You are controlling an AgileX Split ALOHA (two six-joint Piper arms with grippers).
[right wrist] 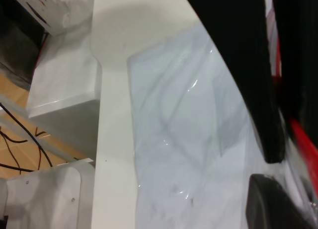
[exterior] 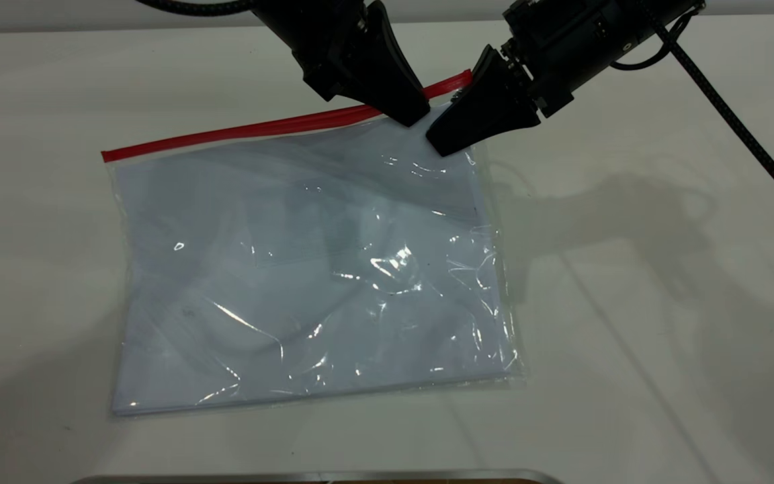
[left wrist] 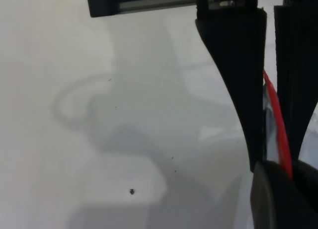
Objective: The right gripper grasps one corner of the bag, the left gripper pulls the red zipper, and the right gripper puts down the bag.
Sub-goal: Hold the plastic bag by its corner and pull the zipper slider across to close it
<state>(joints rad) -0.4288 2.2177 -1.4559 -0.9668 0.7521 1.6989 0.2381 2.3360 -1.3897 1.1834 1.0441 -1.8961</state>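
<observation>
exterior view: the bag's zipper edge is held up above the white table point(exterior: 662, 302); the left gripper point(exterior: 414, 111) is clamped on the red zipper point(exterior: 259, 128), and the right gripper point(exterior: 447, 138) pinches the bag's far right corner.

left wrist view: black fingers point(left wrist: 238, 80) straddle the red zipper point(left wrist: 278, 124), hiding most of it.

right wrist view: a dark finger point(right wrist: 248, 75) blocks the bag point(right wrist: 184, 139).

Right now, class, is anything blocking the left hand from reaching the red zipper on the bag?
Nothing visible blocks it. The left hand is already at the red zipper, the strip running between its fingers in the left wrist view. The right hand sits close beside it at the bag corner.
</observation>
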